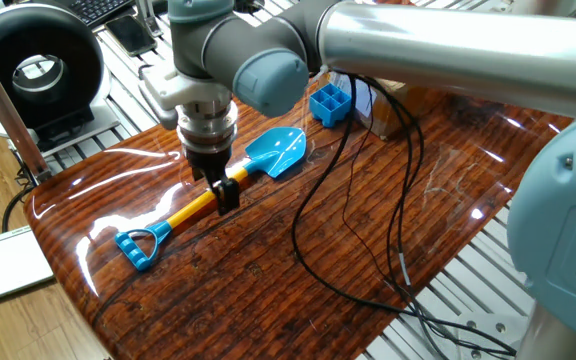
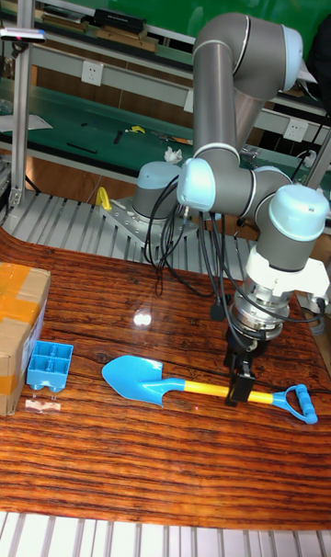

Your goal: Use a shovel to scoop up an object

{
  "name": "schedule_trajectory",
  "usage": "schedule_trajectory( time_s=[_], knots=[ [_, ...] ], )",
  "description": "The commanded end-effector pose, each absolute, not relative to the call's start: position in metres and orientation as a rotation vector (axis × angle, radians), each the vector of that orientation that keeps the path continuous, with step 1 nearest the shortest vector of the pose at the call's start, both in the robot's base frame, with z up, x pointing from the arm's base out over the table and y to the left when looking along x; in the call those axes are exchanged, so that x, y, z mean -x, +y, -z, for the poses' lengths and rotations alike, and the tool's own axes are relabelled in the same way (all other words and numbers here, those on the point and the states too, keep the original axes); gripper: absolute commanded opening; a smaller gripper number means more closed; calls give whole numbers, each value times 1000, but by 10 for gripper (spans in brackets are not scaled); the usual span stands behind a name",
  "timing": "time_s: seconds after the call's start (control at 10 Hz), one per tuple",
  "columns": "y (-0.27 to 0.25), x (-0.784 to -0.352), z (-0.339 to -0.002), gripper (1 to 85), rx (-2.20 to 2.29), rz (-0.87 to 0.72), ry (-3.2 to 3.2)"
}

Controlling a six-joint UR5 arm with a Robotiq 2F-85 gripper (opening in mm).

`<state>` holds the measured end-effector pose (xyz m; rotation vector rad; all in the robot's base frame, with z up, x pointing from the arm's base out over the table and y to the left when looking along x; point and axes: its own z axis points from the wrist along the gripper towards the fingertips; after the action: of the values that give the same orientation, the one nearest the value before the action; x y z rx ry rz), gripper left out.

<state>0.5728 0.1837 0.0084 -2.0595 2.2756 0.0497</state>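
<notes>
Tall fixed view, pincer [image 2: 242,389] open over shovel [image 2: 184,385]

Robot arm [image 2: 230,88]: silver-grey cylindrical links joined by rounded joints, each closed with a pale blue cap [image 2: 296,210]. A white flange and ribbed metallic ring form the wrist [image 1: 206,118]. Below it, the black gripper [image 1: 226,190] carries 2 fingers. Thin black cables [image 1: 353,200] hang in loose loops from the arm; more run along the joints in the tall fixed view.
</notes>
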Motion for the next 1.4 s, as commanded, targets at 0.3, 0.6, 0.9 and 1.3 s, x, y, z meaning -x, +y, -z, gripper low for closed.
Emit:
schedule_trajectory(
  time_s=[0.3, 0.6, 0.9, 1.3],
  knots=[
    [193, -572, -1, 827, 2039, -65, 2283],
    [194, -568, 0, 797, 2050, -79, 2283],
    [195, -566, 3, 727, 2027, -84, 2293],
    [196, -566, -1, 13, 1901, -90, 2399]
  ],
)
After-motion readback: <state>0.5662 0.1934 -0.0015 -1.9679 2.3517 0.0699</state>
